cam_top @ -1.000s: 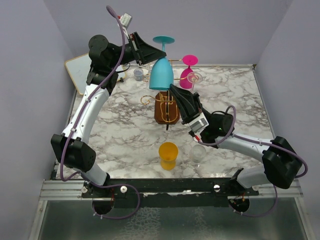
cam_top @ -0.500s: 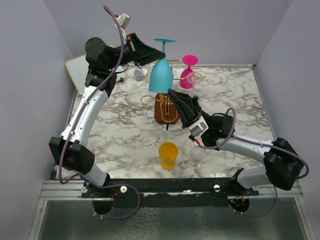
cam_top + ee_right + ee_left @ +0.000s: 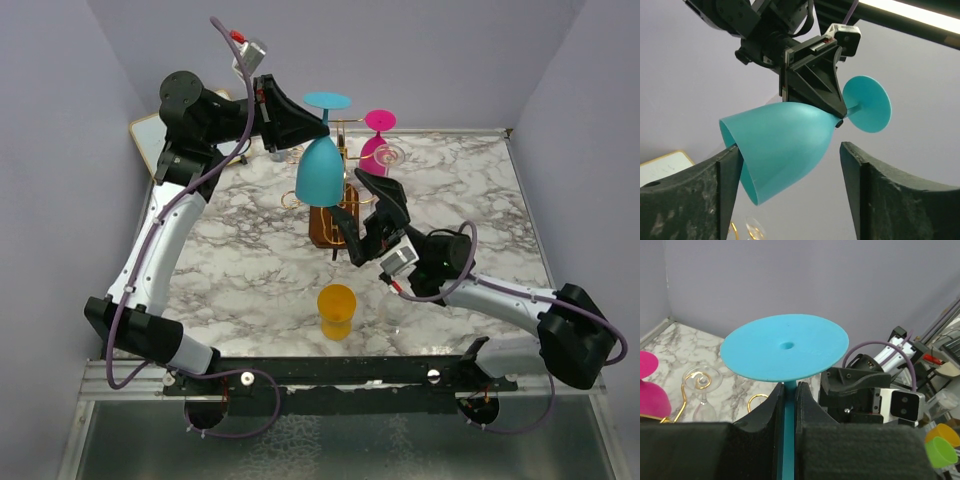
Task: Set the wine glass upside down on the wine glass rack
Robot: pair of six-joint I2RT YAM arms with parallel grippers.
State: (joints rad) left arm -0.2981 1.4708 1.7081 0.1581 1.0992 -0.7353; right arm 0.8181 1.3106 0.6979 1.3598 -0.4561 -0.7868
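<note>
Left wrist view: the left gripper point(image 3: 788, 392) is clenched on the thin stem of the teal wine glass point(image 3: 785, 346). Its two fingers point(image 3: 771, 407) press the stem from both sides, just under the round foot.

The right gripper point(image 3: 791, 150) is released, its fingers point(image 3: 860, 190) spread wide. In its own camera the bowl shows between them. Whether the left-hand one touches the rim cannot be told.

The glass is upside down, with the foot on top and the mouth facing down. Its long axis is close to upright, with a slight lean. It hangs in the air over the rack point(image 3: 322, 228), above the gold arms and brown base. A pink glass point(image 3: 375, 150) sits on the rack's far side, and an orange cup point(image 3: 336, 305) stands nearer the arms' bases.
</note>
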